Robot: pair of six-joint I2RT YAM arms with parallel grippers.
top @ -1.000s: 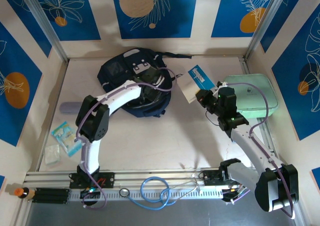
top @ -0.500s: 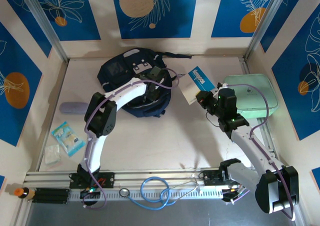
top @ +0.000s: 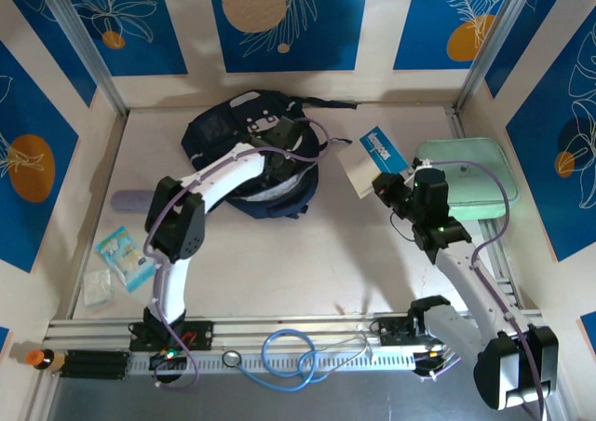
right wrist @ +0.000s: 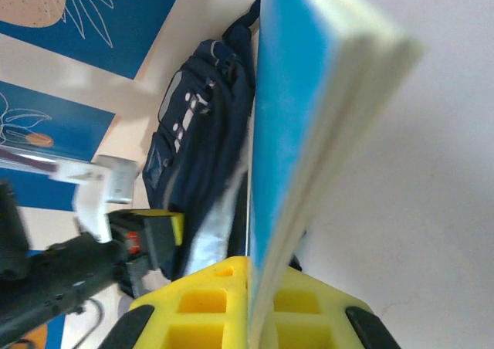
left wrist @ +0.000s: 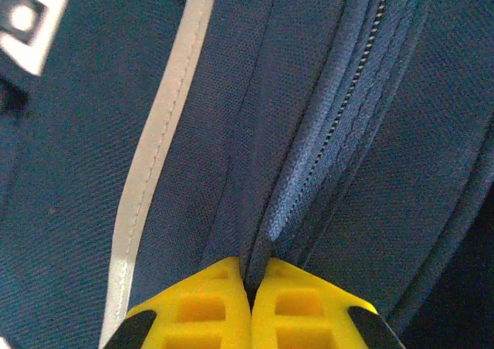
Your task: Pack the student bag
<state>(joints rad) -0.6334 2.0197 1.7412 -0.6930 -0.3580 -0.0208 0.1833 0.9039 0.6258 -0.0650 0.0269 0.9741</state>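
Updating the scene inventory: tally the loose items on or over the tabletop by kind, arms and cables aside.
bag: 1
book: 1
case: 1
pouch: 1
packets: 2 (teal, clear)
Total: 6

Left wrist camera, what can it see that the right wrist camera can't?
Left wrist view: the zipper teeth and pale stripe up close, with the left gripper pinched shut on a fold of fabric beside the zipper. Right wrist view: the right gripper shut on a blue book, the left arm, and the blue wall panels. Both: the navy student bag.
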